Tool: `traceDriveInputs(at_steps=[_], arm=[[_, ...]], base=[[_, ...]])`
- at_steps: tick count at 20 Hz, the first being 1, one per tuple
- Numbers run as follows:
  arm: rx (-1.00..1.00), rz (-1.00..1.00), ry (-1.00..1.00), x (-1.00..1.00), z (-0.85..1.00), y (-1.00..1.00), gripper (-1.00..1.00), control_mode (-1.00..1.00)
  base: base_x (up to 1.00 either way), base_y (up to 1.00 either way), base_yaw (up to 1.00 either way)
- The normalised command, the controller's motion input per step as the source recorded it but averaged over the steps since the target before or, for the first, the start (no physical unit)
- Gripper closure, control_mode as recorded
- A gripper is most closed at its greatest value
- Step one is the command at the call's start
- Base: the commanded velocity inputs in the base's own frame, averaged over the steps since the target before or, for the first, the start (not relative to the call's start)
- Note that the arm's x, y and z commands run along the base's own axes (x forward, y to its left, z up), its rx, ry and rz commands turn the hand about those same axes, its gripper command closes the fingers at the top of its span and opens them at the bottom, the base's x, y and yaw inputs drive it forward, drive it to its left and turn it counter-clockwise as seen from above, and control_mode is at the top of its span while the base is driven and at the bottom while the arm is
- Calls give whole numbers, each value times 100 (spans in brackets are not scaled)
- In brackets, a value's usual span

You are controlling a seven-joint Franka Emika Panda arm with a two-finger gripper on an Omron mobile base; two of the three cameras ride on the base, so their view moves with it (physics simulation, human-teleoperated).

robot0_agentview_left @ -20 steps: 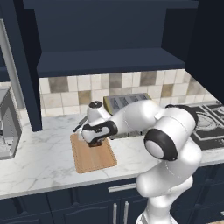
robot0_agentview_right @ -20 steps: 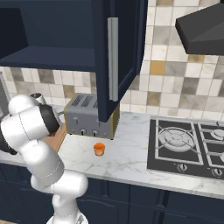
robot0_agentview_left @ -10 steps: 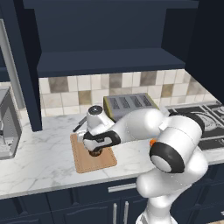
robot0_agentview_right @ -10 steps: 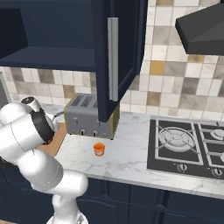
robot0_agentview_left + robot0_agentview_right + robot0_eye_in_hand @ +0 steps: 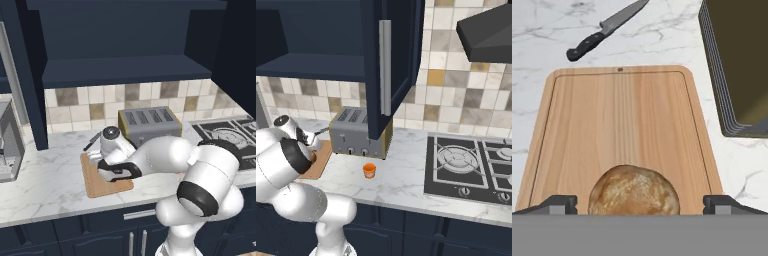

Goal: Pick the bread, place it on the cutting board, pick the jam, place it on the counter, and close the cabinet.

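The jaws [image 5: 640, 202] stand wide apart, one fingertip on each side of the bread [image 5: 634, 195], clear of it. The bread lies on the cutting board [image 5: 619, 125]. Beyond the board, a black-handled knife [image 5: 604, 30] lies on the marble table [image 5: 557, 20], with the toaster [image 5: 737, 65] beside the board. The jam [image 5: 369, 170] stands before the toaster, under the open cabinet [image 5: 391, 60].

1. The flat light-brown wooden cutting board [image 5: 619, 130] lies bare beyond the round brown bread roll [image 5: 633, 191].
2. A black-handled steel knife [image 5: 605, 29] lies on the white marble counter [image 5: 45, 185] past the board's far edge.
3. The grey metal toaster [image 5: 149, 126] stands just right of the board.
4. The open navy cabinet door [image 5: 390, 65] hangs above the toaster.
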Motion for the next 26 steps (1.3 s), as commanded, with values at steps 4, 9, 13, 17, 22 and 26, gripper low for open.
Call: traceDriveInputs(at_steps=[4,9,13,17,22,26], arm=[[0,0,-22,-23,23,0,-100,-100],[0,0,-20,-31,22,0,-100,-100],[0,0,-18,-30,20,0,-100,-100],[0,0,-19,-18,20,0,-100,-100],[0,0,-18,-17,21,0,-100,-100],[0,0,-18,-15,20,0,-100,-100]], base=[[0,0,0],[0,0,0],[0,0,0],[0,0,0],[0,0,0],[0,0,0]])
